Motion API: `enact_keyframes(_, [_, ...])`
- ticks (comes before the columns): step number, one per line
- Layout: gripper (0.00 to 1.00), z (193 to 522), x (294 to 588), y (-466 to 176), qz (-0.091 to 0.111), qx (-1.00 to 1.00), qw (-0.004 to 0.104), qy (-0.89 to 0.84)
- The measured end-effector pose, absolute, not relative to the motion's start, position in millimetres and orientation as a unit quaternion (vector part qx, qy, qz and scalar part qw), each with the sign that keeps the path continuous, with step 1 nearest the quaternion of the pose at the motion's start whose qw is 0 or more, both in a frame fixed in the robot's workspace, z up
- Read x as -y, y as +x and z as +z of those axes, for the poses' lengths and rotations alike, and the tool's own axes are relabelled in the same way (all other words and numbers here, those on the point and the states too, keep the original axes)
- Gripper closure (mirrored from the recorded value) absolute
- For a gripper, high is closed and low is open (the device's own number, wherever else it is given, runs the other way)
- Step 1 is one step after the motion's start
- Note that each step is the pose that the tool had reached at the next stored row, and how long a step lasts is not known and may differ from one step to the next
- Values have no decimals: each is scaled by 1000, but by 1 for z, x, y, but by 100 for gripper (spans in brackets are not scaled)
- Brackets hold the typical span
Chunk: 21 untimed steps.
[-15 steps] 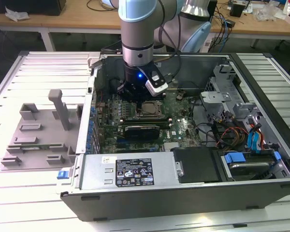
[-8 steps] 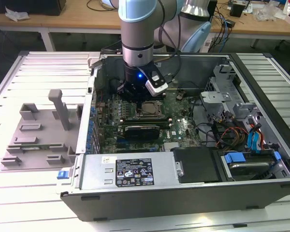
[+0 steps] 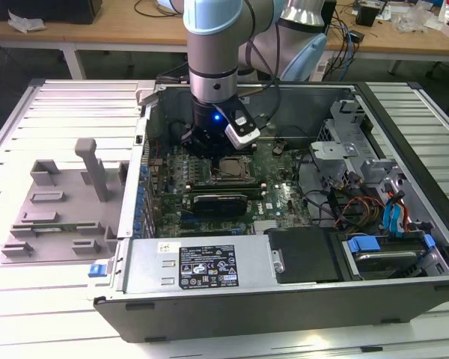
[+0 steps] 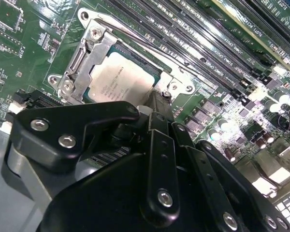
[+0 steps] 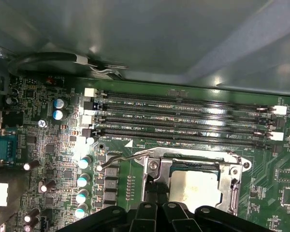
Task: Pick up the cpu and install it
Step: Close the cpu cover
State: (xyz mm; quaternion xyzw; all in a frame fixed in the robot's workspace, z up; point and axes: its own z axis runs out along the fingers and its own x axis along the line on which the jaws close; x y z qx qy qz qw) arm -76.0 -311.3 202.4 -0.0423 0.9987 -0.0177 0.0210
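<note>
At the exterior view's left, well away from the gripper, a grey plastic fixture (image 3: 60, 206) lies on the slatted table (image 3: 37, 314). Next comes the open computer case (image 3: 209, 314), and inside it the gripper (image 3: 215, 155) hangs low over the motherboard (image 3: 284, 198), jaws drawn narrow with nothing between them. Just beneath it the cpu (image 4: 118, 79) lies flat in the socket frame (image 4: 89, 53); whether they touch I cannot tell. The memory slots (image 5: 183, 121) run just beyond

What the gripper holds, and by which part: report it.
Cannot be told: the gripper is at the edge of the cpu lying in its socket.
</note>
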Motion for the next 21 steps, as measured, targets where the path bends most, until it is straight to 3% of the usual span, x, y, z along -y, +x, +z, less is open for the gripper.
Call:
enact_keyframes(15, [89,199,313,-76,-19,-999,21,-42])
enact_keyframes(21, [89,213,312,-76,-18,-999,22,-42])
